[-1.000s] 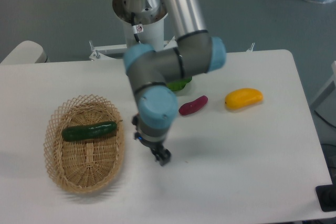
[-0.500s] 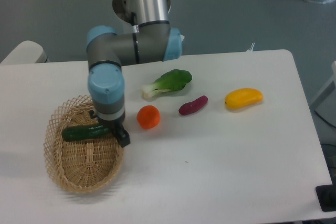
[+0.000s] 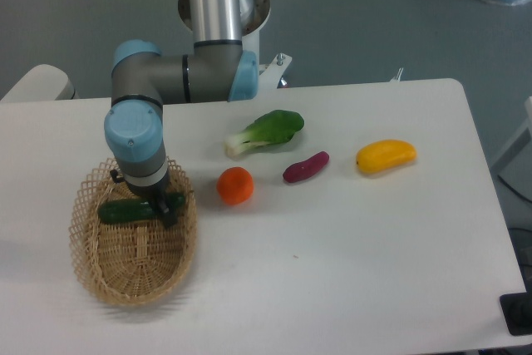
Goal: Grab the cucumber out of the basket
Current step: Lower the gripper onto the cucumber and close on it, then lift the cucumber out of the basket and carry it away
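The dark green cucumber lies across the upper part of the tan wicker basket at the table's left. My gripper hangs straight down over the cucumber's right end, its dark fingers at or just above that end. The jaws are open, not closed on the cucumber.
An orange sits just right of the basket. A bok choy, a purple-red sweet potato and a yellow mango lie further right. The arm's base stands at the table's back edge.
The arm has swung left from the table's middle to over the basket, and the gripper has come to the cucumber's right end. The produce has not moved.
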